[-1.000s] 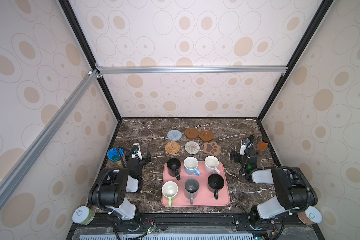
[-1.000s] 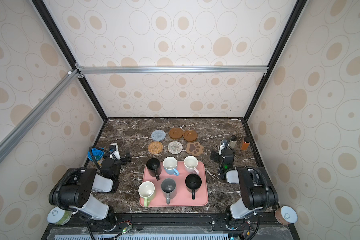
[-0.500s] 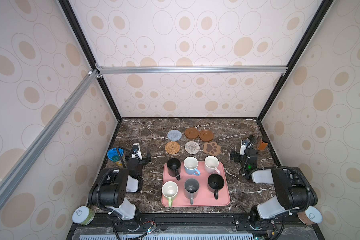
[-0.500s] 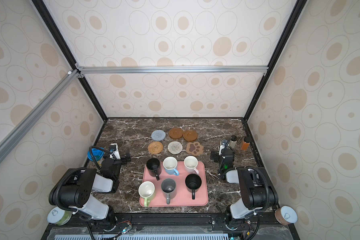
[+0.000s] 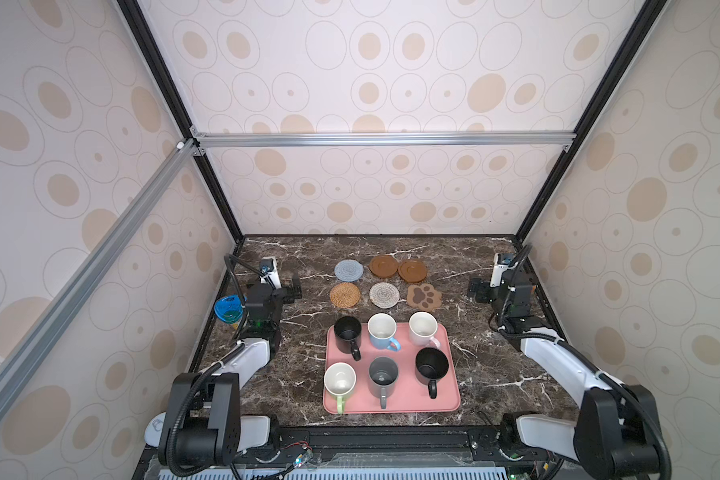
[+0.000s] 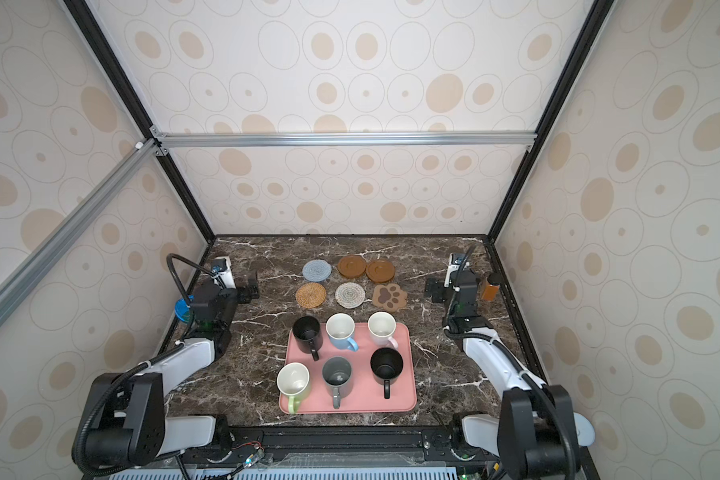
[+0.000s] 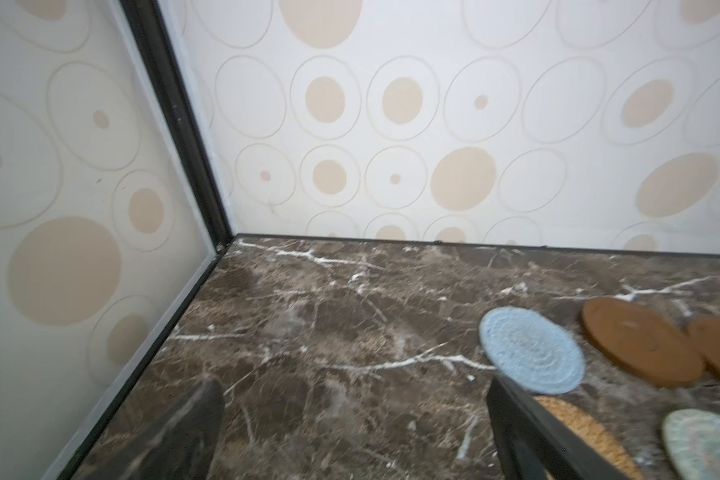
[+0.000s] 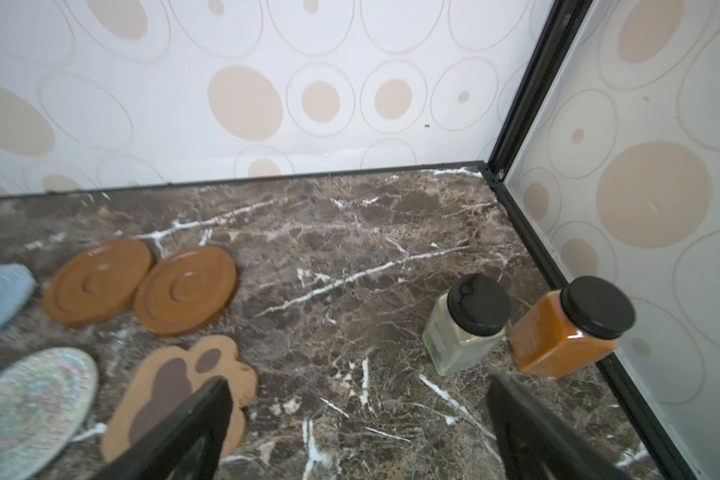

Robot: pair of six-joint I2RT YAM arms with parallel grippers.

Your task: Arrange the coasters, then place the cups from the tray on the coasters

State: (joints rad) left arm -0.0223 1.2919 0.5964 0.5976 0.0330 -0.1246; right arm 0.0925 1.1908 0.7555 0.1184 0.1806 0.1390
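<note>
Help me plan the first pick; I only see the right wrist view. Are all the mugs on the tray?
Observer: Yes, six mugs stand on the pink tray.
Operator: Which one is nearest the right gripper?
Observer: The pale pink mug, at the tray's far right corner.
Operator: And the left gripper?
Observer: Open and empty, left of the tan rattan coaster.

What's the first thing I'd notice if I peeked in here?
The big flat pink rectangular tray near the front of the dark marble table, crowded with six handled mugs. Just behind it, a brown paw-shaped coaster ends the nearer row of round mats.
</note>
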